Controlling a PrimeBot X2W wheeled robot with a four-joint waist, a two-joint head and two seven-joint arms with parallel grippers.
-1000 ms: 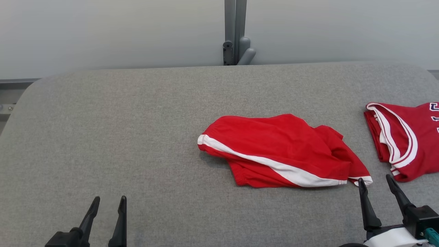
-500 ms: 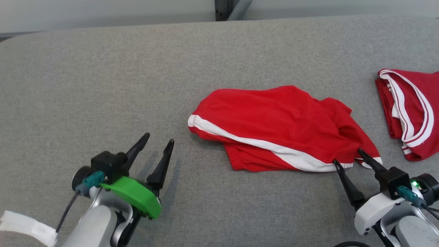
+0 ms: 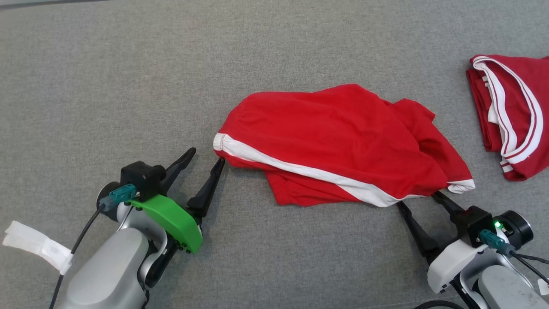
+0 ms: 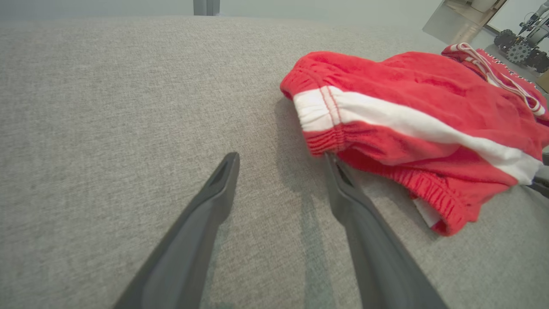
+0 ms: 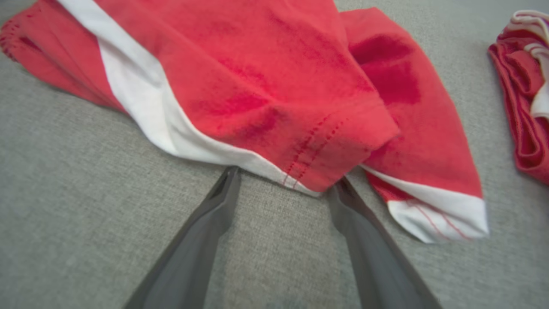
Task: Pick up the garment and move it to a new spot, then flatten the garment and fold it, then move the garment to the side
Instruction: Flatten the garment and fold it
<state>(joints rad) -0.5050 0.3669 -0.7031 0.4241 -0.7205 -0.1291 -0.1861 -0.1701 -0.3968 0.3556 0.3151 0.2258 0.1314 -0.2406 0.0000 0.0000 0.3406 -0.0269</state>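
Lying between spread left pincer (image 3: 206, 155) and spread right pincer (image 3: 418, 198), garment (image 3: 339, 141), ends at their tips.

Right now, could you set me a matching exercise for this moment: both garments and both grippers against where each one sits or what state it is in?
Things
1. red shorts with a white side stripe
2. dark red jersey with white trim
3. left gripper
4. right gripper

Places or states
A. open, fingertips at the shorts' hem
B. crumpled, mid grey fabric table
C. open, one fingertip beside the shorts' waistband end
D. far right, apart from the shorts

Pairs: 1-B, 2-D, 3-C, 4-A
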